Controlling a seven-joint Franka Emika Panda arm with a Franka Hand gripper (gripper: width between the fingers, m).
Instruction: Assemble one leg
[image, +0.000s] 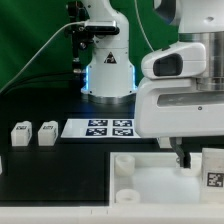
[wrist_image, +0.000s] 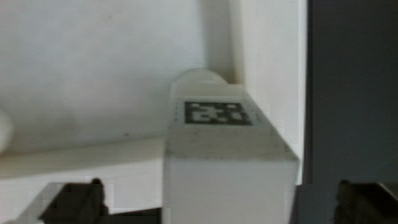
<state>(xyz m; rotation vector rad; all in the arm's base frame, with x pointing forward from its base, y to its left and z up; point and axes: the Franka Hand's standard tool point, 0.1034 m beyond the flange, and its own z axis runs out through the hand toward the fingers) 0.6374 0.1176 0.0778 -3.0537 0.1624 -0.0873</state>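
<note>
- The arm (image: 180, 90) fills the right side of the exterior view, its bulky white casing running from the top edge down past the middle of the frame.
- The gripper (image: 184, 158) hangs below that casing at the lower right of the exterior view, pointing straight down; only a dark finger shows there.
- In the wrist view the two dark fingertips (wrist_image: 77, 197) sit in the bottom corners of the frame, one on each side.
- The jaws stand spread wide apart, neither fingertip pressing against anything.
</note>
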